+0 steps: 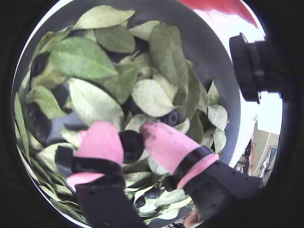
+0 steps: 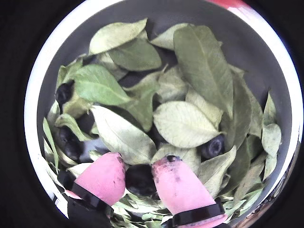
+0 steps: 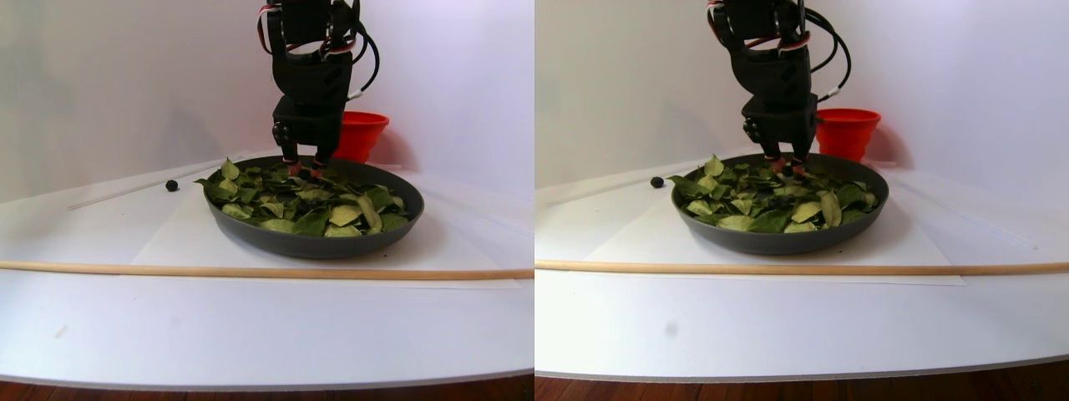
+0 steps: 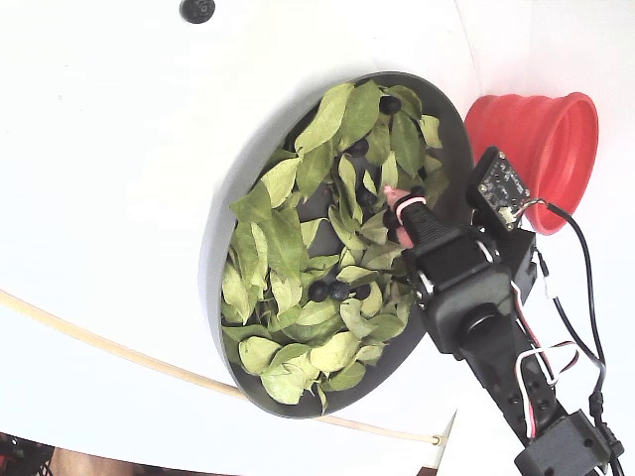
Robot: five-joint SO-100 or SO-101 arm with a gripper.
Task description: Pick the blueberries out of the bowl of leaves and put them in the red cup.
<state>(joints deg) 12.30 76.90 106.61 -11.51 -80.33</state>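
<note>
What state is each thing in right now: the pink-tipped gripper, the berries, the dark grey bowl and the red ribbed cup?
Pink-tipped gripper: down in the bowl, fingers either side of a berry.
Blueberry between the fingers: flanked by both pads, among leaves.
Stray blueberry: on the white table, outside the bowl.
Dark grey bowl of leaves: upright, several berries inside.
Red ribbed cup: beside the bowl, contents not visible.

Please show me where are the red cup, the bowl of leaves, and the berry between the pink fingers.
red cup [image 4: 541,149]: fixed view, inner wall.
bowl of leaves [image 4: 448,119]: fixed view, bare grey rim.
berry [image 2: 140,179]: a wrist view, its dark top.
</note>
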